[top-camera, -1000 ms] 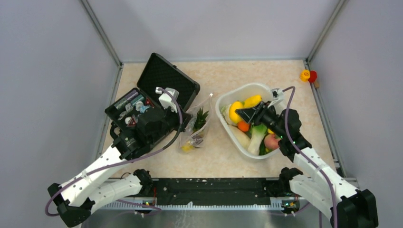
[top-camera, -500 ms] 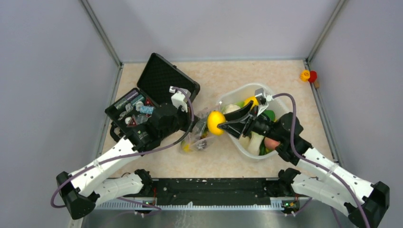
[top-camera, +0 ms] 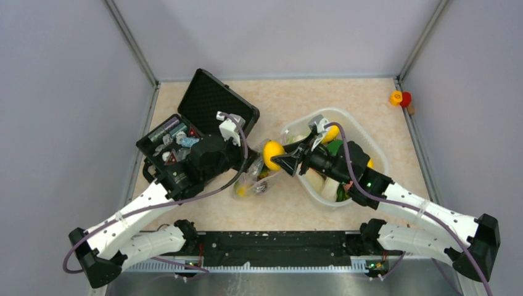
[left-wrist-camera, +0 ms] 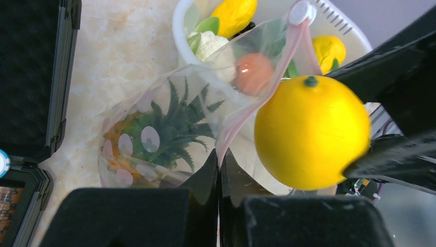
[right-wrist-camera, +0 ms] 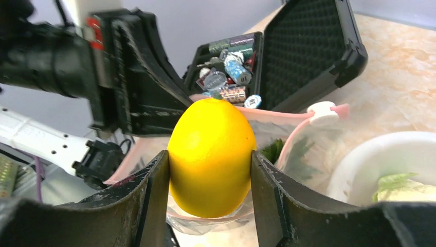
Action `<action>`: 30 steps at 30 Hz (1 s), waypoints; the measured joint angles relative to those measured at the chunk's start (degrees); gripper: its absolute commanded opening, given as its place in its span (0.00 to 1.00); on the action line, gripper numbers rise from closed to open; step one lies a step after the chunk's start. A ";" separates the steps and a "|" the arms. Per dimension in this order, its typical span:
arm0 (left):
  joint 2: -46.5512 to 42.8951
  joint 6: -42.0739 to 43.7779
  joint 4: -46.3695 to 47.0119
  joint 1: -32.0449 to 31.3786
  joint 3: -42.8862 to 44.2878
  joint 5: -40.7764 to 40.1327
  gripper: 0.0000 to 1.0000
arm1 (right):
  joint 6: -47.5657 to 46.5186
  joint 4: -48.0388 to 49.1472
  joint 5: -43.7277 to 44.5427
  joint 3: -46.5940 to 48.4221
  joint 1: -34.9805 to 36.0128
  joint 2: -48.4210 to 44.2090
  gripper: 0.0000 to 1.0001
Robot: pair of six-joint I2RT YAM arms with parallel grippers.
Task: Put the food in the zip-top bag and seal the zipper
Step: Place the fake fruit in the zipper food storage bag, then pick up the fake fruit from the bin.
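Right jaws are clamped on the yellow fruit (right-wrist-camera: 211, 149), squeezed flank to flank. Left jaws are clenched tight on the zipper (left-wrist-camera: 241, 116), pinching one lip of the zip-top bag (left-wrist-camera: 126, 110) and holding it up so the mouth gapes toward the tub (left-wrist-camera: 176, 31).

Key geometry: the fruit hangs right at the mouth, off the tabletop (top-camera: 296, 95). From my right wrist the pink strip runs behind the fruit and loops under it, so it looks centred in the opening. From my left wrist it sits just beside the raised strip, on the tub side. Can't tell whether it's past the lip yet.

The bag's long axis runs from the mouth back toward near-left, with the pineapple (left-wrist-camera: 175, 128) lying at the closed end. My call on the insertion line: push along that axis, away from the tub and toward the pineapple, then release. Right jaws are nearer and do the work. Left jaws only hold the lip.

Risk: the fruit is bulky against that opening. It could snag the strip and drag it out of my left pinch.

Remaining food (left-wrist-camera: 234, 13) sits in the tub. The zipper is unsealed, with the white slider (right-wrist-camera: 321, 109) at one end.
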 measured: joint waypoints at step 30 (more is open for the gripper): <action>-7.23 -0.44 0.59 0.00 -1.60 -1.90 0.00 | 1.75 8.04 12.15 -10.43 0.26 -14.95 0.69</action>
